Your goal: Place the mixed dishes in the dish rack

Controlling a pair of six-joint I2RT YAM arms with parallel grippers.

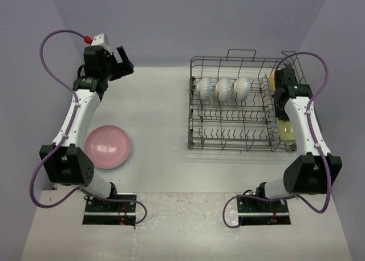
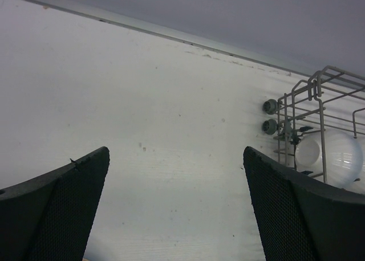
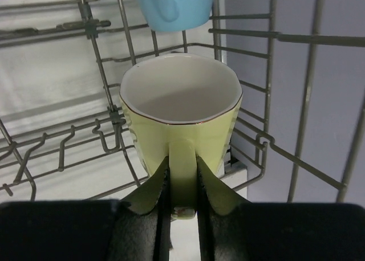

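Note:
The grey wire dish rack (image 1: 228,137) stands at the right and holds three white bowls (image 1: 223,89) in its back row. My right gripper (image 1: 283,114) is inside the rack's right side, shut on the handle of the pale yellow-green mug (image 3: 179,110); in the right wrist view the gripper (image 3: 182,167) pinches the handle. A light blue mug (image 3: 174,7) sits just beyond it. A yellow mug (image 1: 272,78) shows at the rack's back right. The pink plate (image 1: 107,146) lies on the table at the left. My left gripper (image 1: 122,58) is open and empty at the back left. The orange-yellow and blue plates are out of view.
In the left wrist view the open gripper (image 2: 177,158) hovers over bare white table, with the rack's corner (image 2: 316,96) and one white bowl (image 2: 333,155) at the right. Grey walls close in behind and on both sides. The rack's raised handle (image 1: 245,54) stands at its back.

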